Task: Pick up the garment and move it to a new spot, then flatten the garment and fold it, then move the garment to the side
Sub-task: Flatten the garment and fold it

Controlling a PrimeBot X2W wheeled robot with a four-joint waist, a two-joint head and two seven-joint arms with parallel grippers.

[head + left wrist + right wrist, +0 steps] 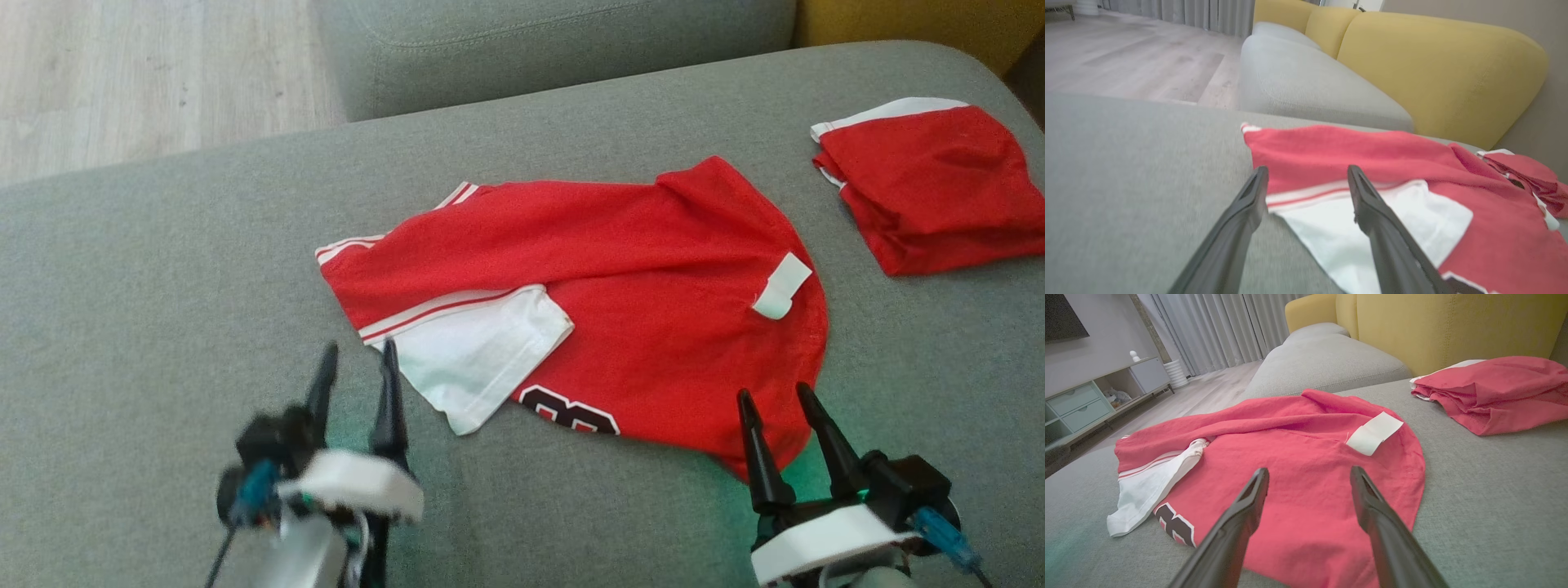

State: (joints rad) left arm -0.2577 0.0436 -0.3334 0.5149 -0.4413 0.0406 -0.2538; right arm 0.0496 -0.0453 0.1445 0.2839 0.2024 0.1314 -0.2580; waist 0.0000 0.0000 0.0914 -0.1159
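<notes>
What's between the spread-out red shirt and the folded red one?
Just bare grey sofa cushion between the spread-out shirt and the folded garment, seen in the head view.

Wide open grey cushion [122,269] off to the left, red jersey [637,269] sprawled mid-seat, folded red bundle [931,188] blocking far right, yellow backrest [1433,326] behind.

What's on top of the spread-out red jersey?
On the red jersey: a white sleeve folded over its near-left part, a white label near its right edge. The sleeve hides whatever fabric lies beneath, maybe more of the black print.
</notes>
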